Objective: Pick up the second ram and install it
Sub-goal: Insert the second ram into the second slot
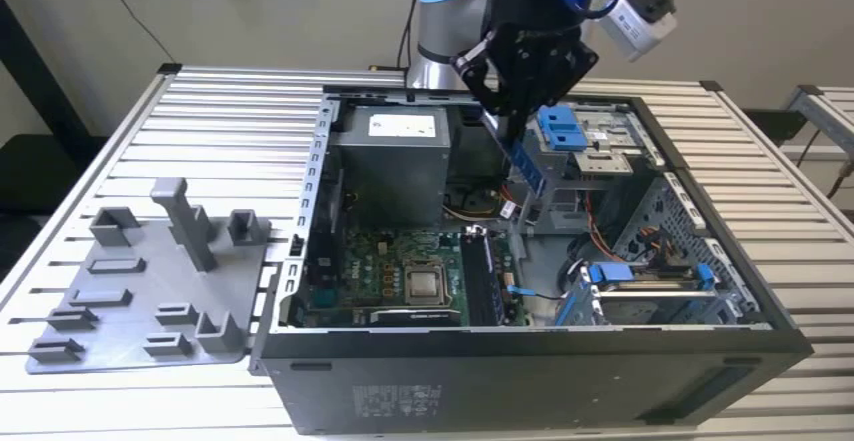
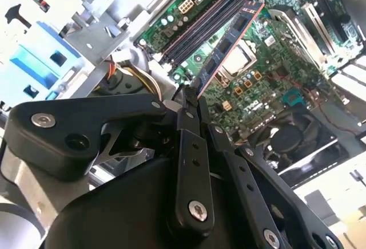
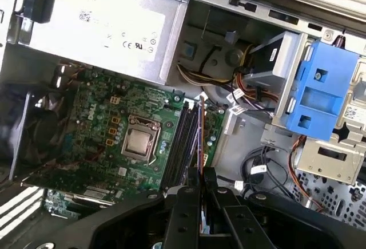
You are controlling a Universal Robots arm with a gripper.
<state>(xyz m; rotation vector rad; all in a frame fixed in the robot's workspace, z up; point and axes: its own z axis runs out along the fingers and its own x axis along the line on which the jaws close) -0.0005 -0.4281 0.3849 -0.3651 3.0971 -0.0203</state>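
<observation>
My gripper (image 1: 513,119) hangs over the open computer case (image 1: 534,361) and is shut on the second ram (image 1: 523,173), a slim dark stick that points down from the fingers toward the motherboard. In the second wrist view the second ram (image 2: 230,47) runs out from the gripper (image 2: 191,101) over the board, its chips and reddish edge showing. It is edge-on in the first wrist view, where the second ram (image 3: 201,137) sits between the closed fingers of the gripper (image 3: 201,176), above the long black memory slots (image 3: 182,141). The stick is held above the slots (image 1: 483,273), apart from them.
A grey power supply (image 1: 387,151) stands in the case at the exterior view's left of the gripper, and a blue drive bracket (image 1: 566,127) with cables at its right. The processor (image 1: 427,283) lies beside the slots. A grey holder plate (image 1: 147,296) rests on the table outside the case.
</observation>
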